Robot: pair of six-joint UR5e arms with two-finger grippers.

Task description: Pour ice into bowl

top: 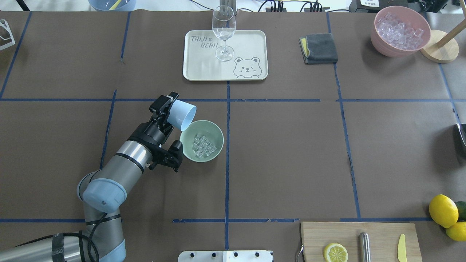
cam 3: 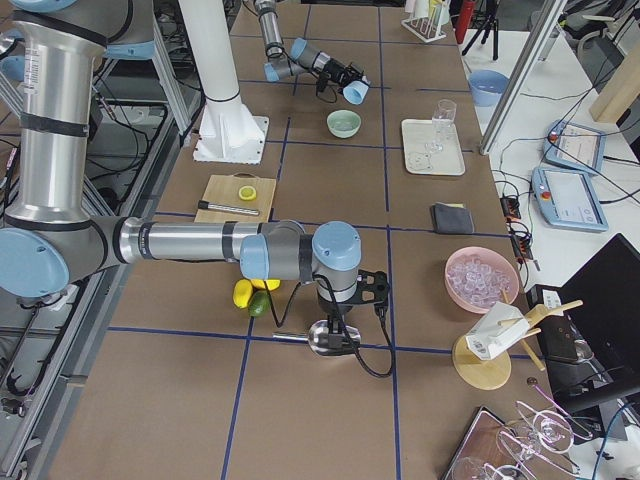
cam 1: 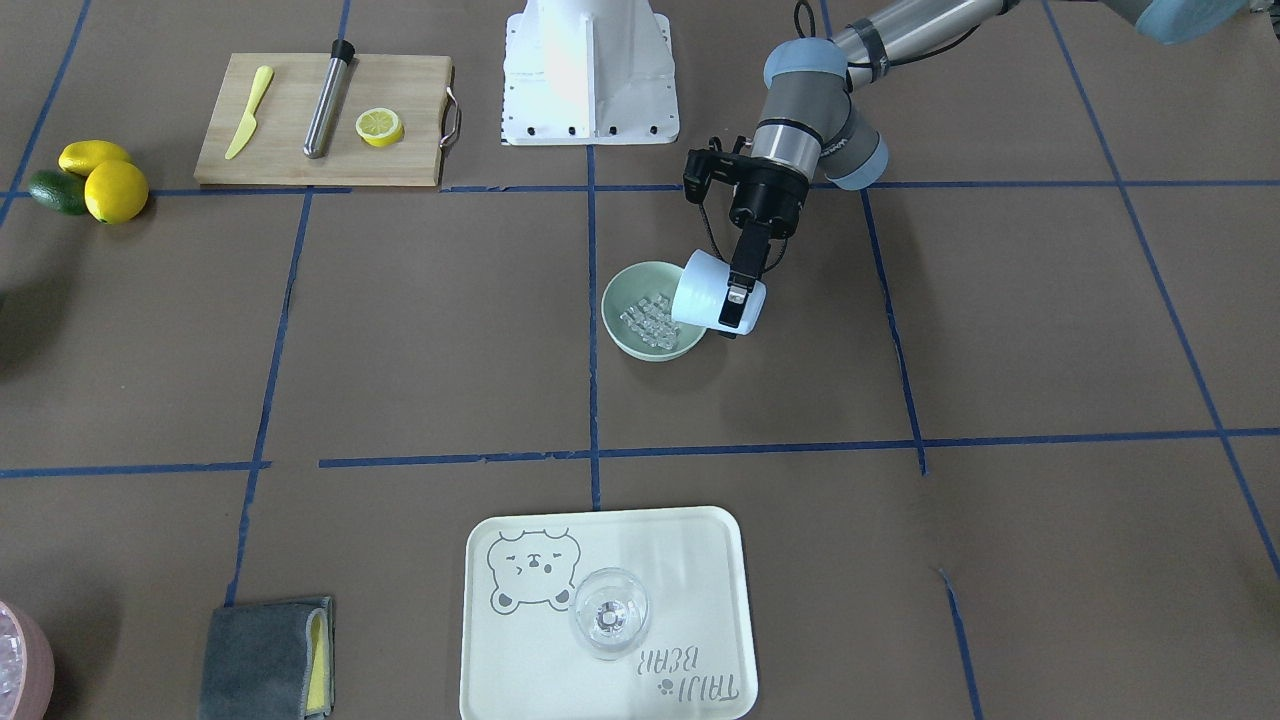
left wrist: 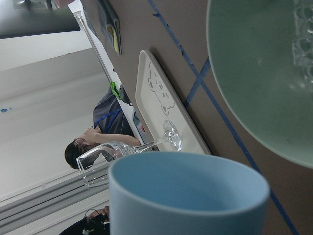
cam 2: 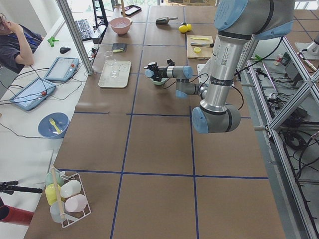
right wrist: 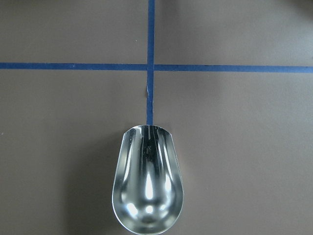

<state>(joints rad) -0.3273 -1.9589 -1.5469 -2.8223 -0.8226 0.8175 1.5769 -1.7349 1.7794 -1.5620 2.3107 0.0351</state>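
The pale mint-green bowl (cam 1: 652, 349) (top: 217, 133) stands near the table's middle with a cluster of clear ice (cam 1: 650, 318) (top: 204, 145) lying in it. My left gripper (cam 1: 738, 302) (top: 165, 104) is shut on a light blue cup (cam 1: 703, 290) (top: 184, 115), tipped on its side with its mouth over the bowl's rim. The left wrist view shows the cup's rim (left wrist: 188, 196) close up, with the bowl (left wrist: 254, 73) and some ice (left wrist: 303, 44) beyond it. My right gripper (cam 3: 335, 322) hangs over a metal scoop (right wrist: 147, 186) far from the bowl; I cannot tell its state.
A cream tray (top: 251, 43) carries an upright wine glass (top: 223, 32). Beside it lie a grey cloth (top: 319, 48) and a pink bowl of ice (top: 399, 31). A cutting board (cam 1: 320, 120) holds a lemon half, a yellow knife and a metal rod. Lemons (cam 1: 105, 180) sit beside it.
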